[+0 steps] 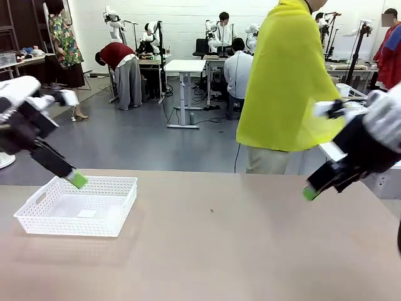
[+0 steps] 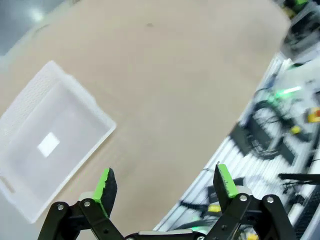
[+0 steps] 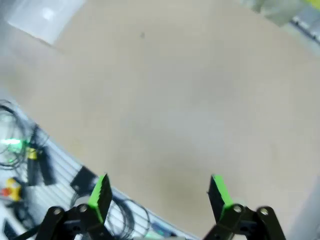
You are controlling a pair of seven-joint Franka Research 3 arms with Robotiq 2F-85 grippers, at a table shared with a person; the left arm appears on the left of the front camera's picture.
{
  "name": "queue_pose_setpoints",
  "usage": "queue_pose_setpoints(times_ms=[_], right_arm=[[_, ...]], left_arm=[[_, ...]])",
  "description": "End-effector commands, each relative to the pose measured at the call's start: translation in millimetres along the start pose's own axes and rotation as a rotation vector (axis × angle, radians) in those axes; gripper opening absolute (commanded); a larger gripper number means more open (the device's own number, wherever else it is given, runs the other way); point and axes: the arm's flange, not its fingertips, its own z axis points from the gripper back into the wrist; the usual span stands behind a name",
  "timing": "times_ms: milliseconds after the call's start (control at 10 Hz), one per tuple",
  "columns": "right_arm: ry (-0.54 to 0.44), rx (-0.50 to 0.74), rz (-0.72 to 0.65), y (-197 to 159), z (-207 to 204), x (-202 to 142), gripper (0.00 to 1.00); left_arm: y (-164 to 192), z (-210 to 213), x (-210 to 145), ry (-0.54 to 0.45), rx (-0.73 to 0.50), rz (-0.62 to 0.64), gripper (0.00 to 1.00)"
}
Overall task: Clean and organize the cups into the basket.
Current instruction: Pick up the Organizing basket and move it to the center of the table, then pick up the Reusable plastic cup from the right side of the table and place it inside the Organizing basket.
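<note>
Basket [image 1: 69, 224] near wide-open left end effector [image 2: 165, 182]

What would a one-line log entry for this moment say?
left end effector: open, by basket | right end effector: open, above table | basket: empty, robot's left | person: standing at far side

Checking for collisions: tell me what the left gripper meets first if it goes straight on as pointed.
Probably the bare table, beside the basket rather than in it; the left gripper holds nothing. Depth is unclear.
</note>
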Motion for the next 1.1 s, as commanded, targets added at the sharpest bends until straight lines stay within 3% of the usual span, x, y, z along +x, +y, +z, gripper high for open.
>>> queue_pose_setpoints(times_ms=[0, 200, 500, 1000], right_arm=[[-0.180, 0.539, -0.332, -70, -21, -64, 1.00], [-0.252, 0.723, -0.482, -114, -20, -100, 1.00], [-0.273, 0.810, -0.576, -161, -1, -148, 1.00], [-0.254, 0.714, -0.623, -219, 49, -230, 1.00]], left_arm=[[58, 15, -21, -0.220, -0.542, 0.442, 1.00], [116, 29, -63, -0.294, -0.679, 0.699, 1.00], [164, 61, -116, -0.351, -0.620, 0.848, 1.00], [205, 118, -214, -0.402, -0.487, 0.960, 1.00]])
